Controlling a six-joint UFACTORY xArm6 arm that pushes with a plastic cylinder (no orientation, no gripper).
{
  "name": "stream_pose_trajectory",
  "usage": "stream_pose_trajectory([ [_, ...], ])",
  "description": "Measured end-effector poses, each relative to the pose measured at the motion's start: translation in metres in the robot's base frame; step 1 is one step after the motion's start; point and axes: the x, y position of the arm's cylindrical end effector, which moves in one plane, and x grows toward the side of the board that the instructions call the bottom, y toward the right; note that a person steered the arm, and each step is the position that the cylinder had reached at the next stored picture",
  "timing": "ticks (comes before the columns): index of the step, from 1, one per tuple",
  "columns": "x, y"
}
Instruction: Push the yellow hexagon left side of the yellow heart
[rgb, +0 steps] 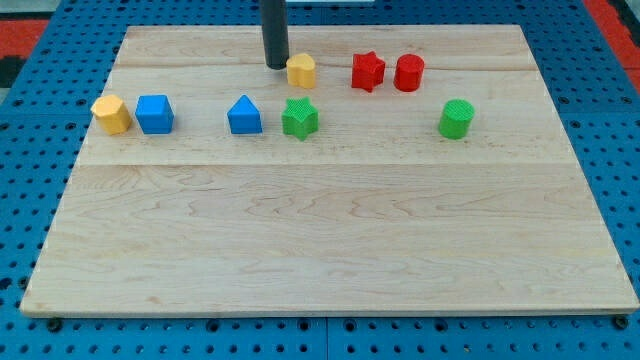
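The yellow hexagon (111, 114) sits near the board's left edge, just left of a blue cube (154, 114). The yellow heart (301, 70) sits near the view's top, a little left of centre. My tip (276, 65) rests on the board right beside the heart's left side, close enough that I cannot tell whether they touch. The tip is far to the right of the hexagon and higher up in the view.
A blue triangle (244, 116) and a green star (299, 118) lie below the heart. A red star (367, 71) and a red cylinder (408, 73) stand to the heart's right. A green cylinder (456, 119) sits further right. The wooden board (320, 240) lies on a blue pegboard.
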Motion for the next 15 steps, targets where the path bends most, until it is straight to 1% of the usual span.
stream_pose_trajectory([
  [1, -0.003, -0.063],
  [2, 0.017, -0.082],
  [3, 0.044, -0.049],
  [4, 0.072, -0.056],
  [5, 0.095, -0.079],
  [6, 0.143, -0.082],
  [7, 0.162, -0.117],
  [8, 0.158, -0.166],
  [9, 0.141, -0.184],
  [11, 0.081, -0.185],
  [13, 0.074, -0.229],
  [14, 0.066, -0.211],
  [15, 0.055, -0.14],
])
